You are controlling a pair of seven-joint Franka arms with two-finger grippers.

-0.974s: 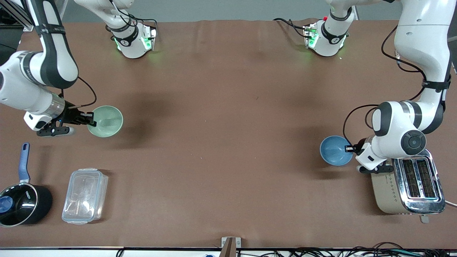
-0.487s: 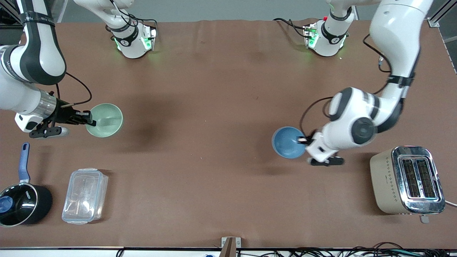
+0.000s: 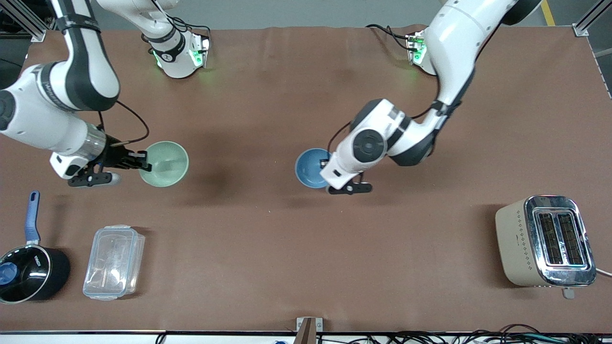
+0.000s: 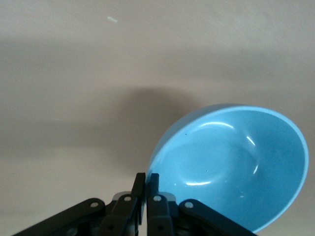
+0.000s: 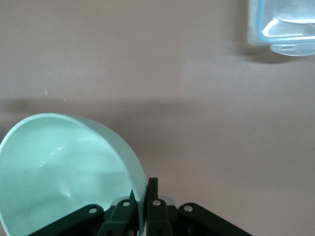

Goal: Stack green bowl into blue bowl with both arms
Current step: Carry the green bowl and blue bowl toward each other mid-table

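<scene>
The pale green bowl [image 3: 165,164] hangs tilted above the brown table toward the right arm's end. My right gripper [image 3: 143,166] is shut on its rim. In the right wrist view the green bowl [image 5: 64,172] fills one corner, with the right gripper [image 5: 146,184] pinching its edge. The light blue bowl [image 3: 310,167] is held over the middle of the table. My left gripper [image 3: 325,165] is shut on its rim. In the left wrist view the blue bowl [image 4: 236,167] is tilted, with the left gripper [image 4: 146,179] clamping its edge.
A clear plastic lidded box [image 3: 114,262] and a black saucepan with a blue handle [image 3: 26,267] sit near the front camera at the right arm's end. A beige toaster [image 3: 545,241] stands at the left arm's end. The box also shows in the right wrist view [image 5: 283,22].
The left arm has carried the blue bowl from beside the toaster to over the table's middle. The right arm has shifted the green bowl a little toward the middle.
</scene>
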